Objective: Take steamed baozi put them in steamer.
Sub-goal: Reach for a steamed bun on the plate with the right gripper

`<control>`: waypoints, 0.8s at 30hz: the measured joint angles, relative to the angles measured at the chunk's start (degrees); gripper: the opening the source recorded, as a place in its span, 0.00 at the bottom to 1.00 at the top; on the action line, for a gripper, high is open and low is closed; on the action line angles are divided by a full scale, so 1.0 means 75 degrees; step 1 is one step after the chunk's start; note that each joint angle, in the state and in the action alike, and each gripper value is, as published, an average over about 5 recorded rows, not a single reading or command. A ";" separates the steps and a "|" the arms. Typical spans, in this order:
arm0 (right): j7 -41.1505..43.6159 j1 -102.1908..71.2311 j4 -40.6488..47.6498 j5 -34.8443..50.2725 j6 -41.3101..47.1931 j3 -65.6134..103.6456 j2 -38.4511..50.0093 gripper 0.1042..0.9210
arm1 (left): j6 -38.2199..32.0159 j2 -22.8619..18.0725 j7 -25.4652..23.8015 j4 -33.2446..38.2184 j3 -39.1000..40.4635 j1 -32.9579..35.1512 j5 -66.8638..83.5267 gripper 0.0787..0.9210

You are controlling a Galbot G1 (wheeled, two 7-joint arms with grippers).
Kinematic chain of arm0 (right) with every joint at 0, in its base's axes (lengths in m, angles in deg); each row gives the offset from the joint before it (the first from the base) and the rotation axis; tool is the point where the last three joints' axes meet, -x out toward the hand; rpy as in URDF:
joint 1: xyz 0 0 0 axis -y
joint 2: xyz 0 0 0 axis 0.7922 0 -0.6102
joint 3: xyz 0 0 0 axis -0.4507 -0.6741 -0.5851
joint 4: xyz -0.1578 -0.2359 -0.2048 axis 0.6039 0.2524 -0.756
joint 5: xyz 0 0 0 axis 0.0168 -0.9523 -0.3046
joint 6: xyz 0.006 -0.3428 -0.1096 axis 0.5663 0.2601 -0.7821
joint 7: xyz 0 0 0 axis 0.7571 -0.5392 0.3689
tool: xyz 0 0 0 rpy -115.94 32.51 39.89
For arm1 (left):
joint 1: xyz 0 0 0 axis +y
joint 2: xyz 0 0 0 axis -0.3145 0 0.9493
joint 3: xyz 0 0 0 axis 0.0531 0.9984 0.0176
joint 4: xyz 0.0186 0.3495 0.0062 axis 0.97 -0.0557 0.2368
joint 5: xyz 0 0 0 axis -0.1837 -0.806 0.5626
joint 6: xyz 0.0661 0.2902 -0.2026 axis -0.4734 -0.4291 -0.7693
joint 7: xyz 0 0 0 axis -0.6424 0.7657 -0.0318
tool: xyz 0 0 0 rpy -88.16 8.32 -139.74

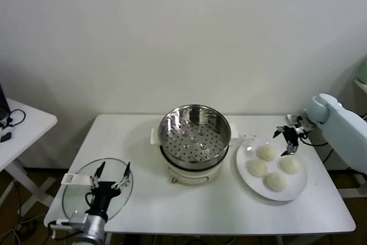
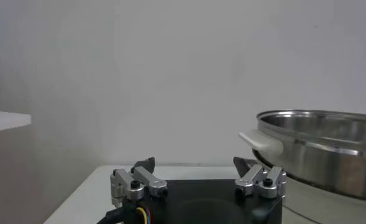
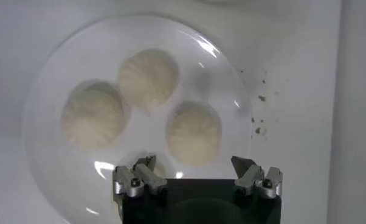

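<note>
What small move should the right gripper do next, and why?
Probably lower the open right gripper onto the nearest baozi: it hovers above the plate, all four buns lie there, and the steamer holds none.

The right arm is being held out from the right side, bent at the wrist, with the right gripper [image 1: 288,140] pointing downward and its fingers [image 3: 138,176] spread wide, nothing being gripped between them. The left arm is being kept low at the near left, the left gripper [image 1: 112,175] pointing forward, its fingers [image 2: 146,178] parted and empty.
</note>
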 measured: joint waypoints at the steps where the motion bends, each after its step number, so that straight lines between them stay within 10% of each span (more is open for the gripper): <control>1: -0.0034 -0.0024 0.0056 -0.0061 -0.0021 0.0007 -0.0047 0.88 | 0.0006 -0.0002 0.0005 0.0000 -0.0001 -0.0007 0.0001 0.88; 24: -0.0645 -0.0402 0.0893 -0.1093 -0.0371 0.0619 -0.0760 0.87 | 0.0031 -0.0080 0.0041 -0.0059 -0.0005 -0.0019 -0.0024 0.88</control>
